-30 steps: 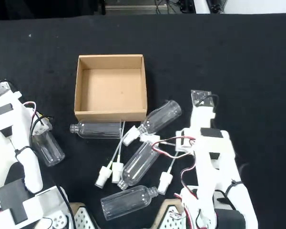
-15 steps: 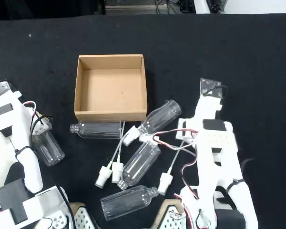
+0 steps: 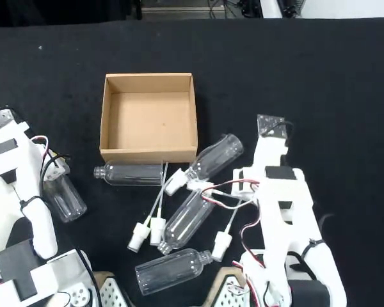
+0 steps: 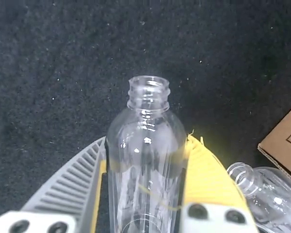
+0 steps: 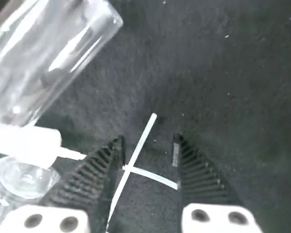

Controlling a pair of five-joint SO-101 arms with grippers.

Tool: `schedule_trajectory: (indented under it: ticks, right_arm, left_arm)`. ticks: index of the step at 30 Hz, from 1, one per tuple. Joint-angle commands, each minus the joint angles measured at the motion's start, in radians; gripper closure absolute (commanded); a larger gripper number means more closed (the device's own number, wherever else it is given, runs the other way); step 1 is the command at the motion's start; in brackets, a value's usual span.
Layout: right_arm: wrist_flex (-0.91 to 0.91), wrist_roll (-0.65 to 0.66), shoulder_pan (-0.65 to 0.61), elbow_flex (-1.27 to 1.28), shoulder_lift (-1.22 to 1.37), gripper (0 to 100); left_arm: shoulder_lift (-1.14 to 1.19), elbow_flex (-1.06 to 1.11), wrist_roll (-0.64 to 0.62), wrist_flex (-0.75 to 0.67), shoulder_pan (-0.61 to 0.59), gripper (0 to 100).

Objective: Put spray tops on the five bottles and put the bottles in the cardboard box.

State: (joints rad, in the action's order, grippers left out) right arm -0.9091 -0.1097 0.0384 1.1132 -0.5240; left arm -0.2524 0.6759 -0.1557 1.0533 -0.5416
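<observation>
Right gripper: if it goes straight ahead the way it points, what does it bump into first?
Probably the thin white spray-top tube, which lies between the jaws of the open right gripper. The black table seems to be right beneath it.

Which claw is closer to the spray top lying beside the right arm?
Right. The right gripper straddles the spray top's dip tube; the left gripper sits far off, holding a bottle.

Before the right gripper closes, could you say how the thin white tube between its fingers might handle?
The thin white tube looks slender, so probably bends and may slip from the right gripper. Another white strand touching it could drag along.
</observation>
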Motion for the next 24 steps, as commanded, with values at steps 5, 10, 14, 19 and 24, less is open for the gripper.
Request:
schedule_trajectory:
  ticks: [5, 10, 14, 19, 24]
  right_arm:
    - [-0.006, 0.015, -0.015, 0.007, 0.004, 88.1]
    - [-0.014, 0.017, -0.015, 0.015, 0.004, 89.3]
    - [-0.008, 0.137, -0.011, 0.024, 0.031, 99.1]
    - [-0.006, 0.183, 0.037, 0.015, 0.071, 98.8]
    - [-0.015, 0.186, 0.18, -0.065, 0.071, 98.8]
  left_arm:
    - [-0.048, -0.007, -0.002, -0.005, 0.002, 97]
    - [-0.048, -0.007, -0.005, -0.005, 0.002, 97]
    - [-0.048, -0.005, -0.006, -0.005, 0.002, 97]
    - [-0.048, 0.004, -0.006, -0.006, 0.002, 97]
    - [-0.048, 0.004, -0.008, -0.008, 0.002, 97]
